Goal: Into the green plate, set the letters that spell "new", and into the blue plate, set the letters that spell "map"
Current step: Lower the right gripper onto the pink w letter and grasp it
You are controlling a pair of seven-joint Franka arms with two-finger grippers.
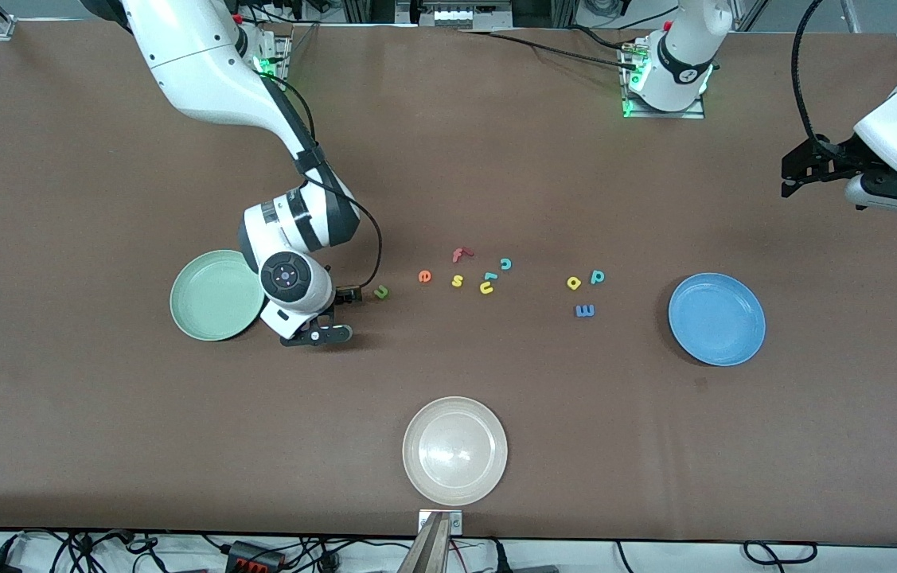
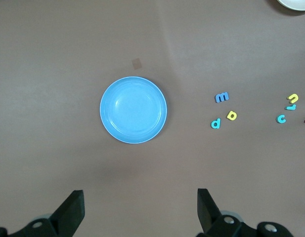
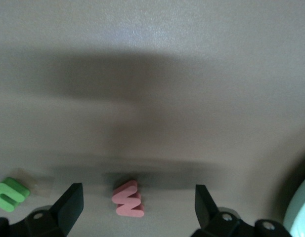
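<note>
right gripper low beside green plate, open astride w, nothing held, set to pinch | left gripper waiting open, empty, above blue plate

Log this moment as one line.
right gripper: open, low around pink w | left gripper: open, waiting | green plate, blue plate: empty

You can't see the pink w from the front; the right arm covers it. The green plate is cut off in the right wrist view.
</note>
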